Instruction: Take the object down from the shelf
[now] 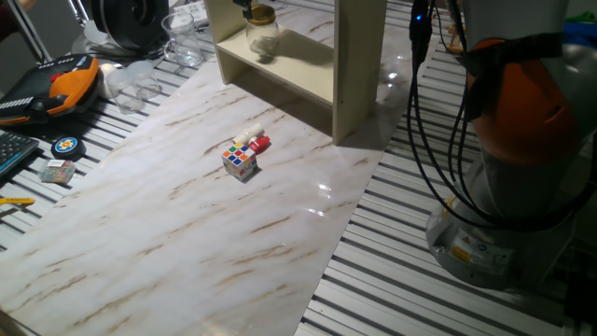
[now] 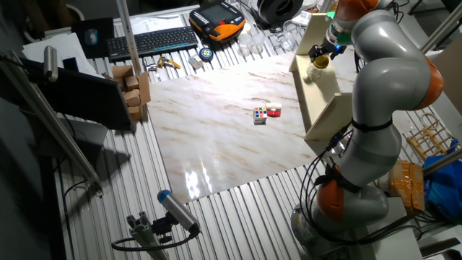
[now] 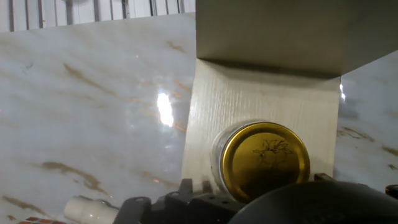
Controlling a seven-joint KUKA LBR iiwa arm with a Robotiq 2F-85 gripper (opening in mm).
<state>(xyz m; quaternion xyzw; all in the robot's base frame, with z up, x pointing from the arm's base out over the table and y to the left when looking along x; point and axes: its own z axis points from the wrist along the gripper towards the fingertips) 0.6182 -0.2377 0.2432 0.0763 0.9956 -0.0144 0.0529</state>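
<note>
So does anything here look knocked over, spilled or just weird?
Nothing stands out. The jar with a gold lid sits upright on the shelf board, with the gripper right above it. The puzzle cube and a small red-and-white item lie side by side on the table.

The shelf [image 1: 359, 84] is standing at the marble surface's [image 1: 187, 243] far edge; a puzzle cube [image 1: 240, 161] is lying mid-surface.

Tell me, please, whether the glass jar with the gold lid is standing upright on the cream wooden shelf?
Upright: the glass jar with the gold lid stands on the shelf board, lid facing up.
</note>
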